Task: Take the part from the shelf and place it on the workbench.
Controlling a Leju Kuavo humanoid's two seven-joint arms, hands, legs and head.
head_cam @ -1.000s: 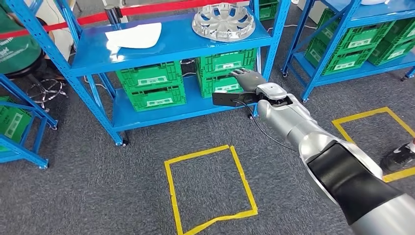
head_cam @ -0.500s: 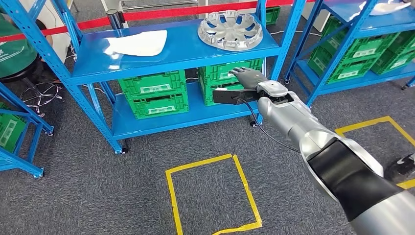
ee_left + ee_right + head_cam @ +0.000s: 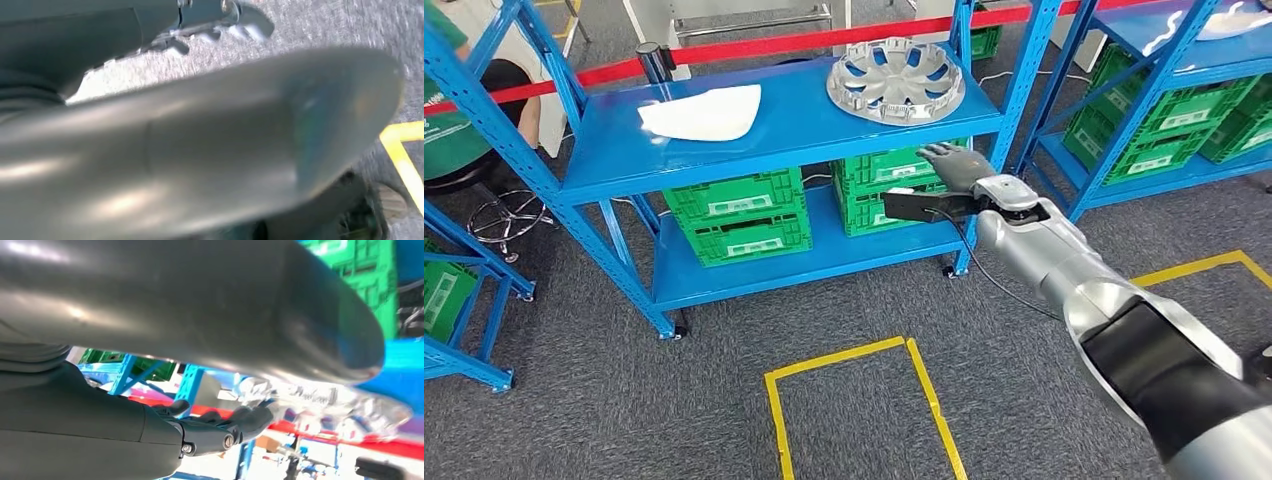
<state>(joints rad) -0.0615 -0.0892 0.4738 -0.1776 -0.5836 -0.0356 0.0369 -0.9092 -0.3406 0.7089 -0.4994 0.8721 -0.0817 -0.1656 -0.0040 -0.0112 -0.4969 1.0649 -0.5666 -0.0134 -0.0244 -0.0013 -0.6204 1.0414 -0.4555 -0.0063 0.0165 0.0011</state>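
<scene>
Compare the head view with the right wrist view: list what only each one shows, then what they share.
Head view alone: the white sheet on the upper shelf, a yellow tape square on the carpet, and a person in green seated at the left.
Right wrist view alone: a close, blurred look along the underside of the arm's grey cover.
Both: the right hand, empty, reaching toward the silver wheel cover, the green crates and the red barrier tape.

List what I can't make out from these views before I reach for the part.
- Left hand: left wrist view, blurred, mostly behind the silver arm cover.
- Crate labels: head view, too small to read.
- Silver wheel cover: right wrist view, blurred, half hidden by the arm.
- Workbench: not seen.
</scene>
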